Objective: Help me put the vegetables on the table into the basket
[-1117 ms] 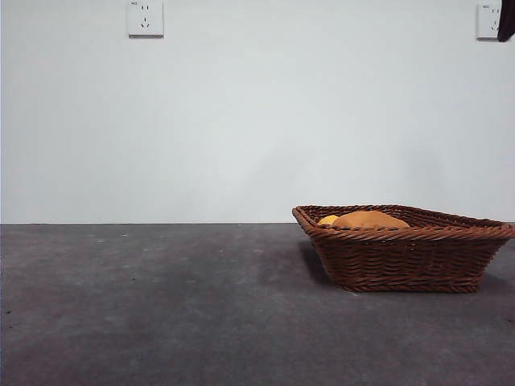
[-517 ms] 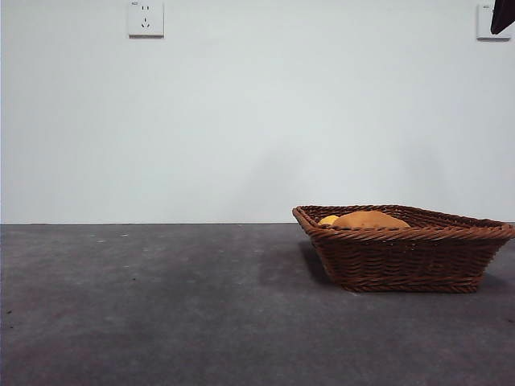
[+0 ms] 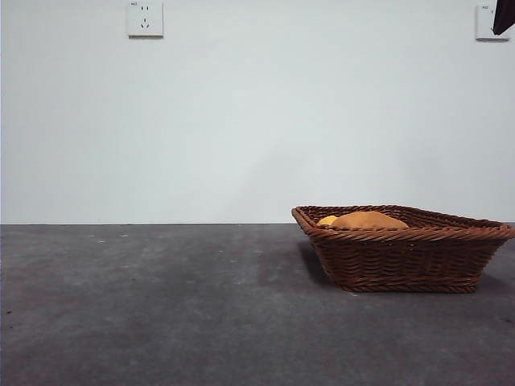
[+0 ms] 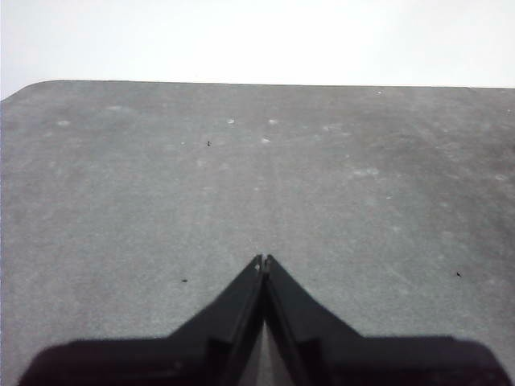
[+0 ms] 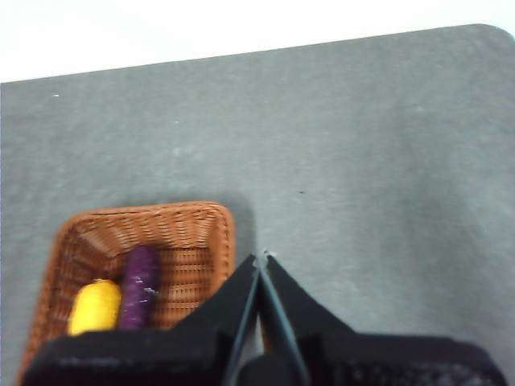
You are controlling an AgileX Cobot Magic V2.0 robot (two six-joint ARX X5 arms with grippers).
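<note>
Front view: basket (image 3: 402,249) sitting on counter (image 3: 161,305) at lower right of frame, w/ its right end reaching the frame edge. Potato (image 3: 368,219) showing orange-brown over the near rim, lying inside the basket. A bit of yellow, the corn (image 3: 327,219), peeking out just left of the potato, touching it as far as can be told. Eggplant not showing from this angle. Rest of counter lying bare grey across the lower half of frame. Two wall outlets, one (image 3: 145,18) at upper left and one partly hidden at upper right. One black arm tip (image 3: 504,16) poking in at the upper right corner; cannot tell from here which arm it is.

Right wrist view: right fingers (image 5: 262,259) pressed fully together, tips meeting, holding nothing, hanging well above the counter (image 5: 386,161). Basket (image 5: 137,273) lying at lower left of frame, its corner just beside the fingertips in the picture. Corn (image 5: 95,305) and eggplant (image 5: 140,285) lying side by side inside it, touching or nearly so. Potato hidden here.

Left wrist view: left fingers (image 4: 263,260) also pressed fully together, tips meeting, holding nothing, hanging above bare counter (image 4: 257,161).
</note>
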